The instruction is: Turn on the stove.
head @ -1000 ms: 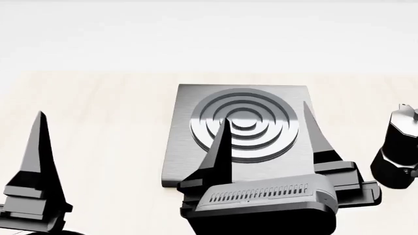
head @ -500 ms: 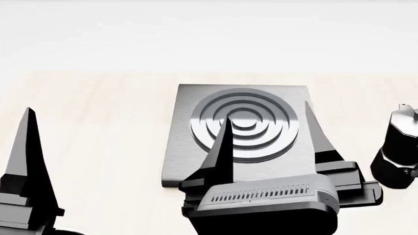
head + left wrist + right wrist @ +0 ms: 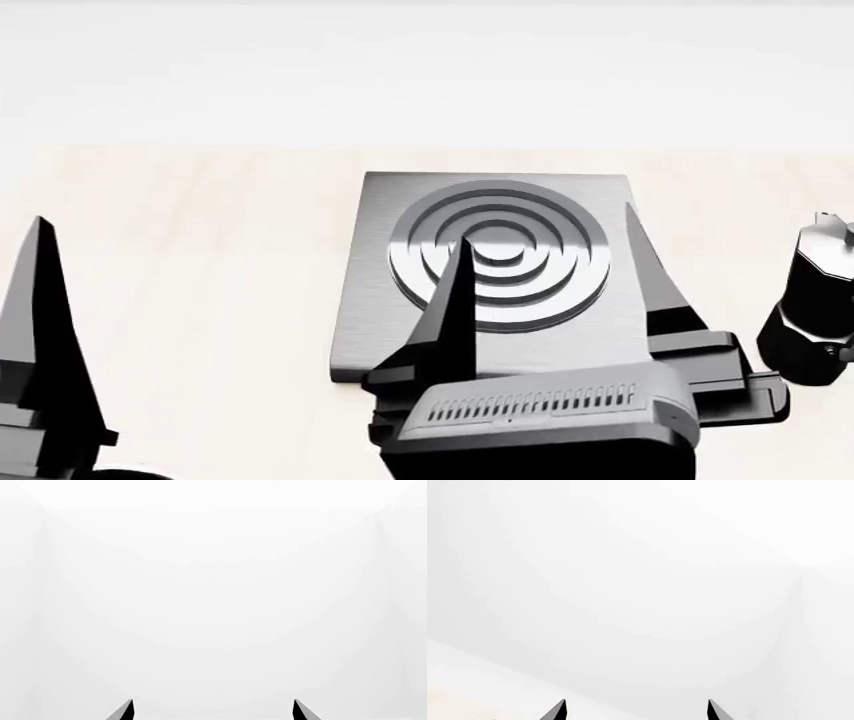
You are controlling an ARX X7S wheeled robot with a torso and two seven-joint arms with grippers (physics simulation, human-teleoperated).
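Here the stove (image 3: 487,270), a flat square grey metal slab with a raised burner of concentric rings (image 3: 501,255), lies on the pale wooden desk (image 3: 214,250) near the middle of the head view. A black moka pot (image 3: 814,300) stands upright on the desk well to the right of the slab, apart from it and partly cut by the picture's edge. The right end effector (image 3: 547,270) hangs over the near half of the stove, its two pointed black fingers spread apart with nothing between them: one finger (image 3: 447,310) crosses in front of the burner rings, the other (image 3: 657,275) rises along the slab's right edge. The grey vented housing (image 3: 541,405) of that arm covers the near edge of the slab, so the stove's front strip is hidden from the head camera and no knob can be seen. The left end effector (image 3: 40,350) sits at the far left of the view, over bare desk, well apart from the stove; only one of its fingers shows there. In the left wrist view two dark fingertips (image 3: 123,711) stand spread against plain white, so this end effector is also apart and empty. The right wrist view likewise shows two separated fingertips (image 3: 557,711) before a white background.
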